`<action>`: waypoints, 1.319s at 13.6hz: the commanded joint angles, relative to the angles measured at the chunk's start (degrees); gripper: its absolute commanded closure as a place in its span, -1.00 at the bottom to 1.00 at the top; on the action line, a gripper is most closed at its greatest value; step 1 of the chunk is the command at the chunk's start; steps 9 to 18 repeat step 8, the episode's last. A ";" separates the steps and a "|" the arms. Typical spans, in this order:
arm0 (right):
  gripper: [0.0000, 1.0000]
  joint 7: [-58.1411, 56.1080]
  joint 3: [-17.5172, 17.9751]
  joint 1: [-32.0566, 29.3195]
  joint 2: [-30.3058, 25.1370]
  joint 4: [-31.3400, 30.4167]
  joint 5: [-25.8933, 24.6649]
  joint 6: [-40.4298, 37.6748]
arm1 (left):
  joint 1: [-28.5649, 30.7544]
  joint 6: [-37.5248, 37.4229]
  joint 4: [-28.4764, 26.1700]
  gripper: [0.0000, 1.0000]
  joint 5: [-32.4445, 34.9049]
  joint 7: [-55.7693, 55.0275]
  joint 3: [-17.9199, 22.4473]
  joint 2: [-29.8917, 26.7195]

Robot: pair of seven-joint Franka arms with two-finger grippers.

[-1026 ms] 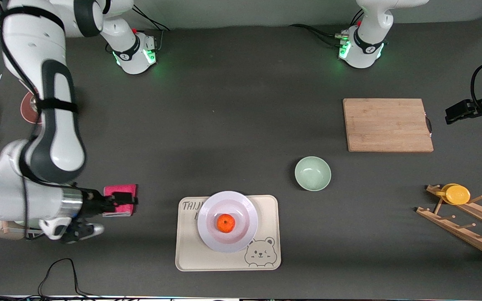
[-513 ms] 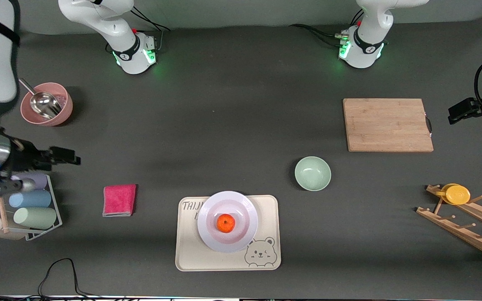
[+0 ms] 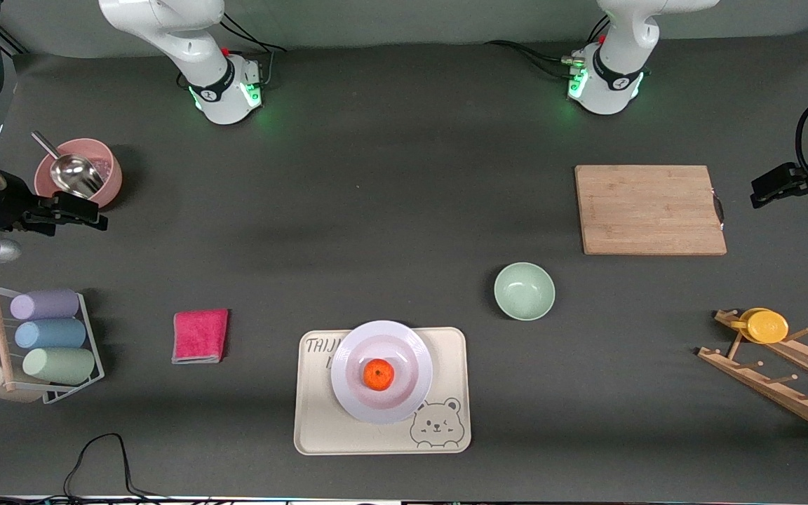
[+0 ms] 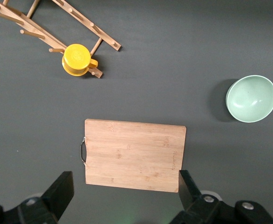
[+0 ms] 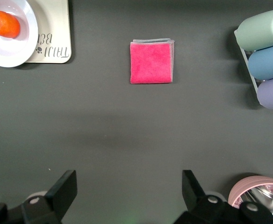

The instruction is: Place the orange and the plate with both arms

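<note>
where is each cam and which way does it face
Front: high across the table, facing both bases; tray, plate, orange.
Left wrist: looks down past the open left hand at the cutting board and green bowl.
Right wrist: looks down past the open right hand at the pink cloth.
Shared: right wrist and front both show the orange.

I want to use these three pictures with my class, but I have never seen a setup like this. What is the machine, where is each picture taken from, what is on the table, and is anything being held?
Two white robot arms stand at a dark table. One picture looks down from high across the table; the other two come from cameras on each arm's wrist. An orange sits in a white plate on a beige bear tray. Also there: a green bowl, a cutting board, a pink cloth, a pink bowl with a metal scoop, a rack of cups and a yellow cup on a wooden rack. The left gripper and right gripper hover at the table's ends, jaws open, holding nothing.
</note>
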 commanded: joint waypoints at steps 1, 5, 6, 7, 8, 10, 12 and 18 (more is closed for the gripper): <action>-1.00 1.71 1.05 -0.85 -1.18 -0.75 -4.26 1.00 | 0.06 -1.33 0.77 -1.00 -1.02 0.30 0.39 -0.19; -1.00 1.80 0.61 -0.58 -1.27 -0.12 -5.07 0.91 | 0.15 -3.52 1.56 -1.00 -1.02 0.56 0.48 -0.37; -1.00 1.71 0.52 -0.59 -1.27 -0.13 -5.07 0.91 | 0.06 -3.70 1.65 -1.00 -1.02 0.56 0.57 -0.37; -1.00 1.80 0.26 -0.59 -1.27 -0.21 -5.07 0.91 | 0.15 -3.79 2.17 -1.00 -1.02 0.48 0.57 -0.37; -1.00 1.80 0.26 -0.50 -1.27 -0.13 -5.07 0.91 | 0.15 -4.14 2.35 -1.00 -1.02 0.65 0.57 -0.37; -1.00 1.80 0.26 -0.50 -1.27 -0.13 -5.07 0.91 | 0.15 -4.14 2.35 -1.00 -1.02 0.65 0.57 -0.37; -1.00 1.80 0.26 -0.50 -1.27 -0.13 -5.07 0.91 | 0.15 -4.14 2.35 -1.00 -1.02 0.65 0.57 -0.37; -1.00 1.80 0.26 -0.50 -1.27 -0.13 -5.07 0.91 | 0.15 -4.14 2.35 -1.00 -1.02 0.65 0.57 -0.37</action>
